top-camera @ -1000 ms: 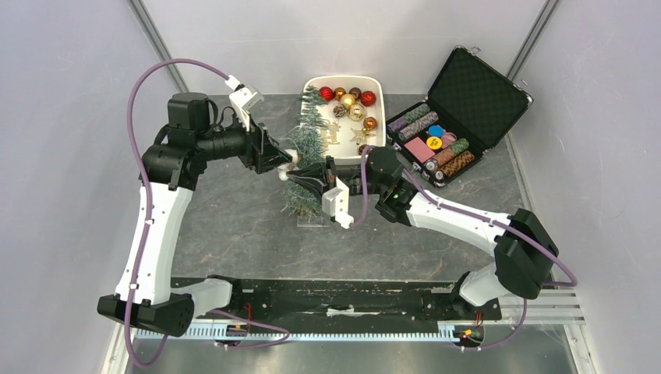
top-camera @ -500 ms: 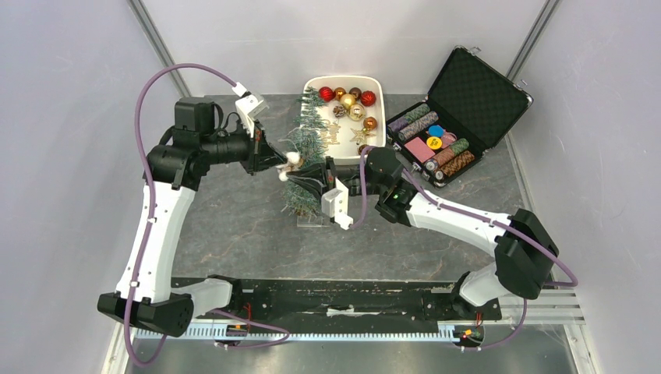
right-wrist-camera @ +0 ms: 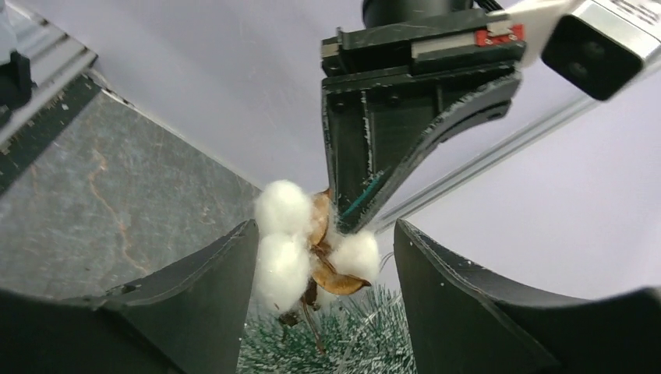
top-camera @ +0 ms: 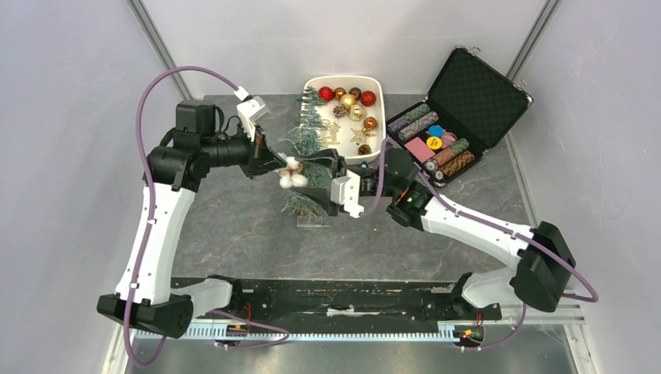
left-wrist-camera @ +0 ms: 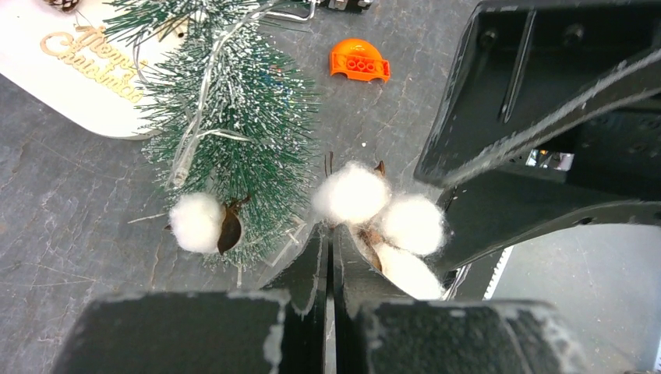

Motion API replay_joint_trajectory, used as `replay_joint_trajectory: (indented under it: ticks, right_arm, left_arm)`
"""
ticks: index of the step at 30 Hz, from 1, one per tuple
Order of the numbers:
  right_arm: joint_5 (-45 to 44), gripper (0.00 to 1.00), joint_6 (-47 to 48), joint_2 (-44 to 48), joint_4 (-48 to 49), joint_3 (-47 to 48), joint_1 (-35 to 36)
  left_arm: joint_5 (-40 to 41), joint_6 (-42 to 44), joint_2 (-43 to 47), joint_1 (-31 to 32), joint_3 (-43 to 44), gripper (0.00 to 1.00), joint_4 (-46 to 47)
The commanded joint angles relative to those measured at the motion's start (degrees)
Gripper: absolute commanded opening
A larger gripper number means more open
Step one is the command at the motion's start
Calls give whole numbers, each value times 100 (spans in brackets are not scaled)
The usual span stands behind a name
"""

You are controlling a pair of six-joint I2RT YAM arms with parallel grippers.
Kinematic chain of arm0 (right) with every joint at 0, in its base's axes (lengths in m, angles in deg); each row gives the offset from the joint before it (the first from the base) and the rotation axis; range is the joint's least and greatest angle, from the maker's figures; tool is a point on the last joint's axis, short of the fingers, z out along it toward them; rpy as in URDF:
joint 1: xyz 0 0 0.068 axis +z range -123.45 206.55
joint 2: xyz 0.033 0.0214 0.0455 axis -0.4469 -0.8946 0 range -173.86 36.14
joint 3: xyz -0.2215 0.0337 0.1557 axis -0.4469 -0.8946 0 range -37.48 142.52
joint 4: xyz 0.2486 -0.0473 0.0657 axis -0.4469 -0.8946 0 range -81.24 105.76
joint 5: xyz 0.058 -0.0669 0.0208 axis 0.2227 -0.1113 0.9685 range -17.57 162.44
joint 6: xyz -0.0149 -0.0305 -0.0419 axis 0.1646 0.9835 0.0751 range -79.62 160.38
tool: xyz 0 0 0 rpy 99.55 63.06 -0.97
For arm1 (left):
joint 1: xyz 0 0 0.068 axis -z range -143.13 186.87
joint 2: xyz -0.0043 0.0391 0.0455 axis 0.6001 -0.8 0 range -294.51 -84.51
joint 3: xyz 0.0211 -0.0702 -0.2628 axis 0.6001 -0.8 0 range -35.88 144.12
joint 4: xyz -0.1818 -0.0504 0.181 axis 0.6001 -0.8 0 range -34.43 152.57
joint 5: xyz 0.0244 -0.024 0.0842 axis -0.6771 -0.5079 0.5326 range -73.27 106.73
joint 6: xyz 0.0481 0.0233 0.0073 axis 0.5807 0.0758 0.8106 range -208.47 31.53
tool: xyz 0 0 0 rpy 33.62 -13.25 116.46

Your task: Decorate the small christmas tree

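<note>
The small christmas tree (top-camera: pixel 310 128) stands beside the white tray, its clear base (top-camera: pixel 313 221) toward the near side. A white cotton boll ornament (top-camera: pixel 293 174) with brown husks hangs above its lower branches. My left gripper (top-camera: pixel 279 166) is shut on the cotton boll (left-wrist-camera: pixel 379 216), pinching it at the husk with the tips (left-wrist-camera: pixel 329 235). My right gripper (top-camera: pixel 316 185) is open, its fingers (right-wrist-camera: pixel 209 290) standing either side of the boll (right-wrist-camera: pixel 290 243) without closing on it. A second cotton boll (left-wrist-camera: pixel 196 222) sits on the tree (left-wrist-camera: pixel 234 117).
The white tray (top-camera: pixel 343 79) behind the tree holds red and gold baubles (top-camera: pixel 348 99) and a gold "Merry Christmas" sign (left-wrist-camera: pixel 78 54). An open black case (top-camera: pixel 477 89) of poker chips lies at the back right. A small orange piece (left-wrist-camera: pixel 358 61) lies on the table.
The left gripper shut on the cotton boll. The right gripper then opened, let the boll go and drew back to the right.
</note>
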Motion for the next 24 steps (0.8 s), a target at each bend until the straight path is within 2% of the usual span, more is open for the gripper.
replay_joint_trajectory:
  ticks: [1,5,8,11,14,19,21,24]
  right_arm:
    - [-696,67,-1467,458,-572,229,-12]
    - [-1577,73,-2483,680,-1160,526,-16]
    - [-2386,77,-3083,655,-1625,1018,-29]
    - [-2947,79,-3543,553,-1887,1460,-106]
    - [-3293,85,-3872,477,-1926,1749,-226]
    - [-3936,90,-4089,322,-1930,2092,-360]
    - [-4003,92,-4190,132,-1986,2317,-442]
    - [-4003,98,-4419,-252,-2152,2788,-575]
  left_arm:
    - [-59,240,165,37,120,2,-38]
    - [-249,122,151,62,12,2,71]
    - [-84,252,223,259,65,2,153]
    - [586,403,371,772,78,2,374]
    - [1347,690,429,1338,270,2,357]
    - [2052,1301,514,2032,387,2,336]
    - [2501,1531,615,2541,185,2,583]
    - [3632,1939,654,3453,-140,2,855]
